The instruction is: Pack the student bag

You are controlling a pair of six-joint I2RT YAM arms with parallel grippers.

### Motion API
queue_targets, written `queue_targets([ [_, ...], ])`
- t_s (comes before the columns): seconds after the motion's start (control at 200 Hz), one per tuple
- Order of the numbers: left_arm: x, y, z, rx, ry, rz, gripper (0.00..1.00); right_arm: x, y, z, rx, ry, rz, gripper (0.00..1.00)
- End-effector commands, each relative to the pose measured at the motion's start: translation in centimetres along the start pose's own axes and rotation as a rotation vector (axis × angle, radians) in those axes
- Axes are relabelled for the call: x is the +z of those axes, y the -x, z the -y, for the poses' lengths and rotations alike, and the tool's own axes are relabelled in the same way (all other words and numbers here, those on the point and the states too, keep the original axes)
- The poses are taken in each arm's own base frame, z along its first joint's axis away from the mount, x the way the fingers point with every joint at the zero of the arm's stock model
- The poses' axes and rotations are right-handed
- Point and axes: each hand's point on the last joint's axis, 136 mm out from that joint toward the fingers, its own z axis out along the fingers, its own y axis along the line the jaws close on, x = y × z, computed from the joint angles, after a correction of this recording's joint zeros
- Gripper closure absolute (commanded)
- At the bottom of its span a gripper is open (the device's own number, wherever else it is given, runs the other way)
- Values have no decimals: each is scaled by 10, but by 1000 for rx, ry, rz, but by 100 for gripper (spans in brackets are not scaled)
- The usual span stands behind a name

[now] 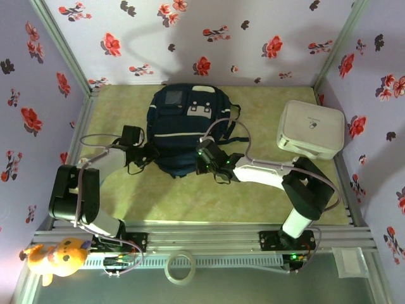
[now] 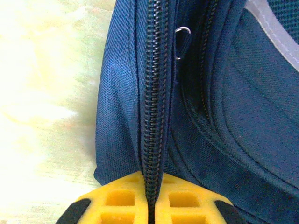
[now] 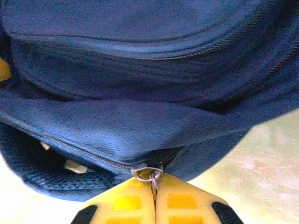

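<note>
The student bag point(image 1: 180, 130) is laid flat mid-table, its near end held from both sides. The left gripper point(image 2: 152, 207) is clamped on the zipper track point(image 2: 154, 116), which runs straight away between the yellow fingers. The right gripper point(image 3: 154, 189) is closed on the metal zipper pull point(image 3: 150, 174). The bag's long axis is aligned near-to-far, patched front upward. A white box point(image 1: 311, 128) is set well apart to its right. A plush toy point(image 1: 57, 256) and a tape roll point(image 1: 179, 266) are seen by the near rail.
</note>
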Motion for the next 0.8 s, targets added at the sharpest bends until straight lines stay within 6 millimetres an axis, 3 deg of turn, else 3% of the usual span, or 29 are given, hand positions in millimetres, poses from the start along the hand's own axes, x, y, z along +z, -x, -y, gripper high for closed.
queue_targets([
  [0.0,-11,16,-4,49,45,66,94,-13,3,54,62,-200,30,100],
  [0.08,-16,17,0,75,39,69,95,-12,7,57,90,-192,41,100],
  [0.21,-36,22,20,172,4,84,88,-11,16,37,66,-95,54,100],
  [0.285,-50,23,33,256,-3,87,75,-11,20,24,54,-21,68,100],
  [0.36,-60,16,49,374,-21,63,54,-13,23,14,55,39,89,100],
  [0.435,-65,6,63,496,-16,36,45,-14,26,9,64,81,105,100],
  [0.63,-54,-22,102,742,-56,-36,43,-14,27,7,121,148,107,100],
  [0.795,-32,-52,132,880,-110,-135,44,-14,27,8,146,168,107,100],
])
